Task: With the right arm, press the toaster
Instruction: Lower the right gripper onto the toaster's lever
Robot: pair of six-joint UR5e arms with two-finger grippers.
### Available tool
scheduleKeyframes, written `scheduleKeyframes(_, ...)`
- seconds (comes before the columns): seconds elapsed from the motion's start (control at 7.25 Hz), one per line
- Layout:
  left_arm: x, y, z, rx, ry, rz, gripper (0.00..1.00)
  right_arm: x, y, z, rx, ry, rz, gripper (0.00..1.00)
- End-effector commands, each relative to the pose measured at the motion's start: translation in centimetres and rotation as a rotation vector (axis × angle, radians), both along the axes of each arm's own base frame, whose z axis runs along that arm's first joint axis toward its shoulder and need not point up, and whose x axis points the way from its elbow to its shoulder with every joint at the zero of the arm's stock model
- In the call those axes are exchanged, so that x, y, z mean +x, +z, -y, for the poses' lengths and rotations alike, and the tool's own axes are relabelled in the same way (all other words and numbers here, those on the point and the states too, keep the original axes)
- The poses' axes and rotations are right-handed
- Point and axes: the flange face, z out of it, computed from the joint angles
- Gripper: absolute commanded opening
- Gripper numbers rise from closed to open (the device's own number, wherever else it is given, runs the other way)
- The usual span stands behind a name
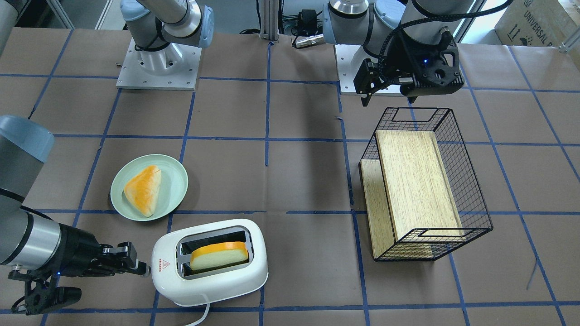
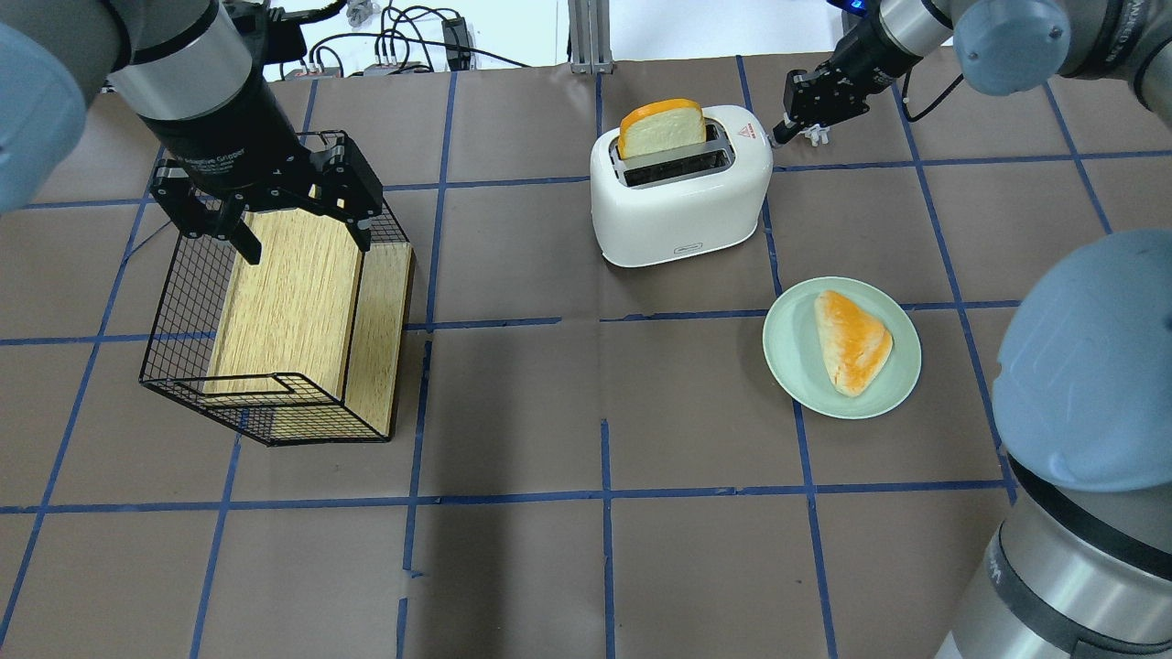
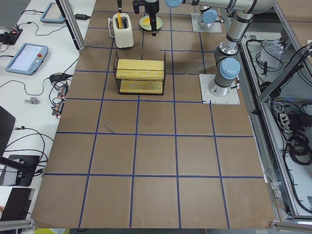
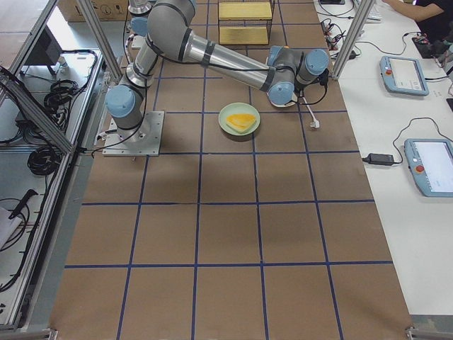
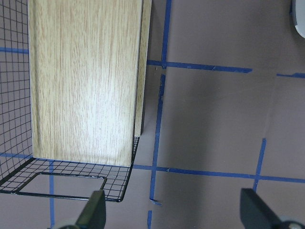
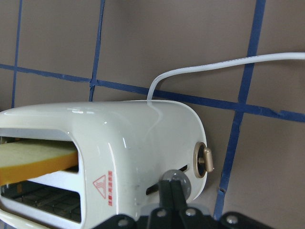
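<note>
The toaster (image 2: pixel 682 188) stands on the table at the far side from our base, on the right arm's side, just beyond a green plate (image 2: pixel 787 366) that carries a pastry (image 2: pixel 853 340). A bread slice (image 2: pixel 661 128) stands tall in one slot, so we judge that the pressing is yet to be done. Our right claw (image 6: pixel 172 183) is clenched on nothing, its two prongs pinched into one narrow tip at the end wall of the toaster. In the wrist view that tip sits right at the round grey lever (image 6: pixel 174 176), though we cannot tell whether it touches. The left claw (image 2: pixel 302 240) hangs released above the wire basket (image 2: pixel 183 302), well apart and out of the way. To press well, we would keep the prongs pinched and centre the tip on top of the lever. We would then push straight down along its slot rather than in toward the body. The toaster looks like light plastic, so any inward or sideways push may slide or tip it. We should steer clear of the small dial (image 6: pixel 206 160) beside the lever and of the white cord (image 6: pixel 200 69) behind. A steady, slow press until the bread sinks fully is likely safest.
</note>
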Motion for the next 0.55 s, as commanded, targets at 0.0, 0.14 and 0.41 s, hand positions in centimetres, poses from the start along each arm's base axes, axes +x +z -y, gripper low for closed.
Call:
scheduleKeyframes(0.0, 0.0, -0.1, 0.0, 0.001, 0.000, 0.000, 1.00, 0.0, -1.5, 0.3, 0.018, 0.000, 0.004, 0.08)
scheduleKeyframes(0.14, 0.0, -0.1, 0.0, 0.002, 0.000, 0.000, 1.00, -0.2, -2.2, 0.5, 0.023, -0.001, 0.005, 0.08)
scheduleKeyframes(0.41, 0.0, 0.0, 0.0, 0.000, 0.000, 0.000, 1.00, -0.4, -2.9, 0.5, 0.033, -0.004, 0.007, 0.08)
